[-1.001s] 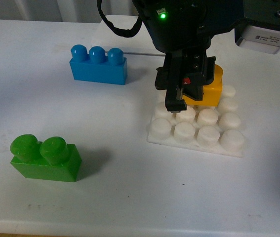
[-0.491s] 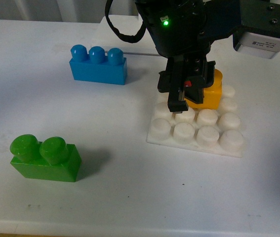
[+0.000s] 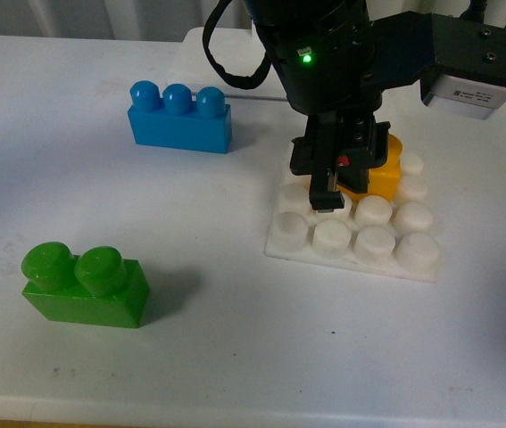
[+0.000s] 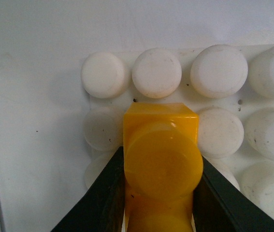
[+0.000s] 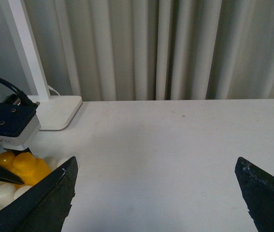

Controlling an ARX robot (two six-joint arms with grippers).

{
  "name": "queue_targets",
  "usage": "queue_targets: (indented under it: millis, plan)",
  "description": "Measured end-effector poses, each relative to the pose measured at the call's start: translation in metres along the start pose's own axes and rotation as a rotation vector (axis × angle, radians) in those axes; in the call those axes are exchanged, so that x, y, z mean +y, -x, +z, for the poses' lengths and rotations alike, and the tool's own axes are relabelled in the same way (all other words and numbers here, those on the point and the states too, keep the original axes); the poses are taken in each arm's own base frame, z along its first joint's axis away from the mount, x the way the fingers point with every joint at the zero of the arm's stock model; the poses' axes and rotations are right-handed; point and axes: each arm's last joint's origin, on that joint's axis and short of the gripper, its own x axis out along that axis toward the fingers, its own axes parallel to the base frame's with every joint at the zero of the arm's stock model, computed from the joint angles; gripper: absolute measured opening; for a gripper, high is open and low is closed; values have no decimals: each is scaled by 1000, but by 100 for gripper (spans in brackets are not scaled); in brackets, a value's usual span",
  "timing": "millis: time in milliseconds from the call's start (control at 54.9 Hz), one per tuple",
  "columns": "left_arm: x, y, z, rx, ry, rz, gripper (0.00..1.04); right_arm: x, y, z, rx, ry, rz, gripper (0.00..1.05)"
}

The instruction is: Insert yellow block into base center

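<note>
Right, we have the left gripper (image 3: 340, 178) pinched on the yellow block (image 3: 383, 169). In the left wrist view the two black fingers (image 4: 103, 193) press against the block's long sides, with its round stud showing between them. The jaws are only as far apart as the brick is wide.

The block is over the base (image 3: 342, 260), toward its far half in the front view. From the left wrist we see white studs on both sides of it and a full row of four past its end, so it is inside the grid and not at an edge. We cannot tell whether it is seated on the studs or just above them.

The right gripper (image 5: 156, 164) is spread wide and holds nothing, with bare white table (image 5: 175, 140) under it. The lamp stand (image 5: 59, 113) and the curtain (image 5: 175, 48) are beyond it.

The blue three-stud brick (image 3: 178, 120) sits far left of the base and well apart from it. The green two-stud brick (image 3: 83, 287) is near left, also well apart. Neither brick blocks the base. The left arm's bulk hides the base's far studs in the front view.
</note>
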Motion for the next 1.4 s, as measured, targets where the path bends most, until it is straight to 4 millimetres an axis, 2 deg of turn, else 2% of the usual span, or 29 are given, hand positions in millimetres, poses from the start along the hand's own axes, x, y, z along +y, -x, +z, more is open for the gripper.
queue_targets:
  millis: [55,164,237,437,582,601,728,892,1001,1092,1165,1220,1292,1402]
  plan:
    - [1,0,0,0,4,8,33,0,0,0,0,0,0,96]
    - [5,4,-3,18,7,44,57,0,0,0,0,0,0,96]
    - [7,15,-4,22,10,80,71,0,0,0,0,0,0,96]
    - [8,56,-1,-4,-7,218,100,0,0,0,0,0,0,96]
    - [1,92,-2,10,-24,396,99,0,0,0,0,0,0,96]
    - [-3,102,-3,20,-26,456,98,0,0,0,0,0,0,96]
    - [-27,129,-8,15,19,646,98,0,0,0,0,0,0,96]
    - [-62,161,-19,-30,109,813,98,0,0,0,0,0,0,96]
    - [-96,188,-37,-79,244,974,98,0,0,0,0,0,0,96]
    - [-127,211,-61,-146,508,1183,98,0,0,0,0,0,0,96]
    - [-146,217,-74,-190,655,1237,98,0,0,0,0,0,0,96]
    - [-168,219,-84,-278,799,1254,98,0,0,0,0,0,0,96]
    - [-177,220,-86,-372,899,1258,98,0,0,0,0,0,0,96]
    - [-179,223,-85,-436,956,1259,98,0,0,0,0,0,1,96]
